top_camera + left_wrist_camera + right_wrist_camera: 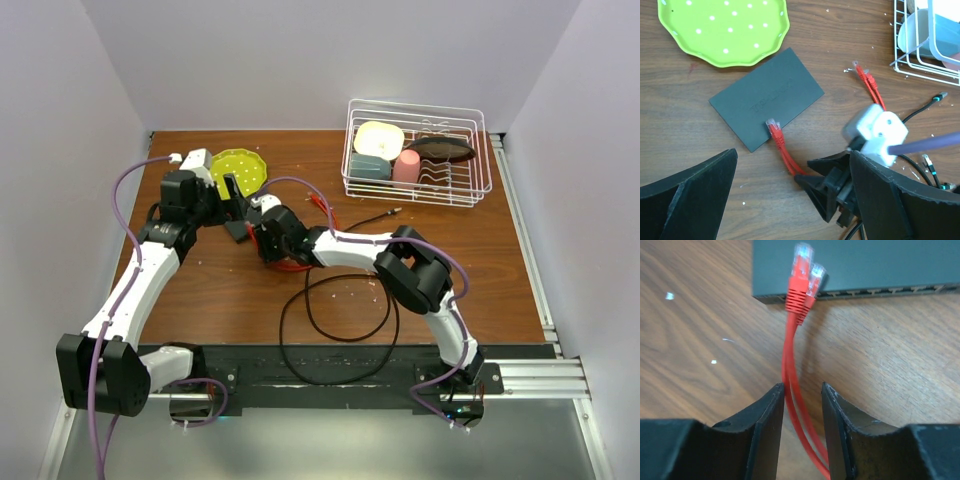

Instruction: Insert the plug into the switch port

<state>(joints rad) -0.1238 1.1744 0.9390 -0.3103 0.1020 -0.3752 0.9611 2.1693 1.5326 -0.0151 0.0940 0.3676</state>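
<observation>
The flat black switch box (767,97) lies on the wooden table, its row of ports (880,291) facing my right gripper. Two red cables end in clear-tipped plugs (802,265) that lean over the port edge near the box's left end, outside any socket. My right gripper (802,387) straddles both red cables (790,365) a short way behind the plugs. Its left finger touches them, and a gap remains at the right finger. My left gripper (792,154) hovers above, wide open and holding nothing.
A round yellow-green plate (725,30) sits just beyond the box. The red cables' other plugs (862,72) lie to the right, near a black cable (935,100). A white dish rack (418,150) with dishes fills the back right. A black cable loop (340,320) lies near the front.
</observation>
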